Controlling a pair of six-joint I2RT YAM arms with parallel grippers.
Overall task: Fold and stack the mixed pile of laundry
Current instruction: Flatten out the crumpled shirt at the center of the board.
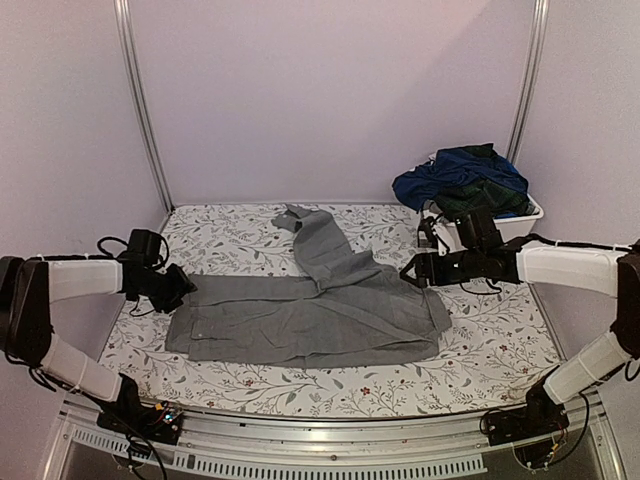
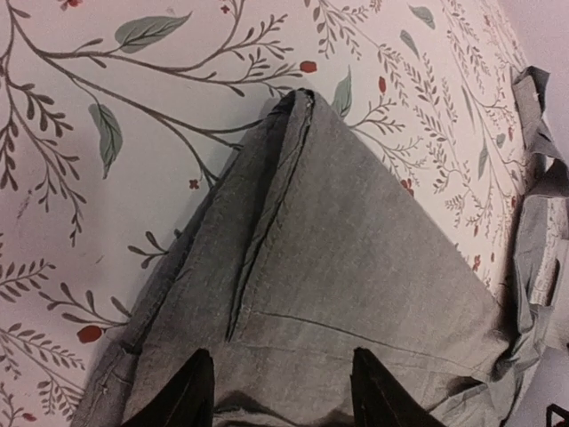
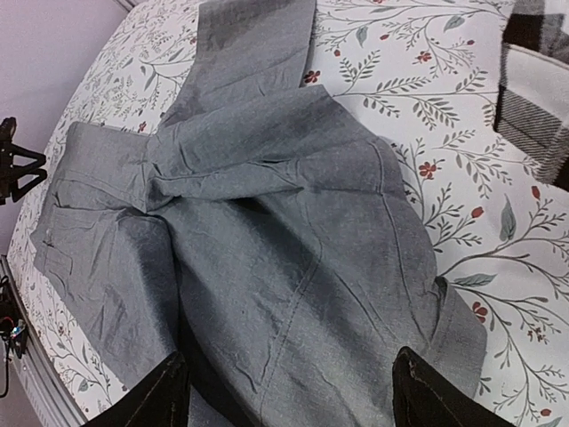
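Grey garment [image 1: 310, 315] lies partly folded on the worktop [image 1: 480, 350]. Left gripper [image 1: 178, 291] and right gripper [image 1: 410, 272] hover open at its ends, holding nothing. Judged mid-fold; the next move calls for gripping both edges.

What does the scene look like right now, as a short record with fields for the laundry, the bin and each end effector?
Grey garment: spread on the floral table cloth, one part reaching toward the far side
White bin: far right, holds navy garment and dark plaid garment
Left end effector: open, over the grey garment's left end
Right end effector: open, over its right end
Folded stack: none visible
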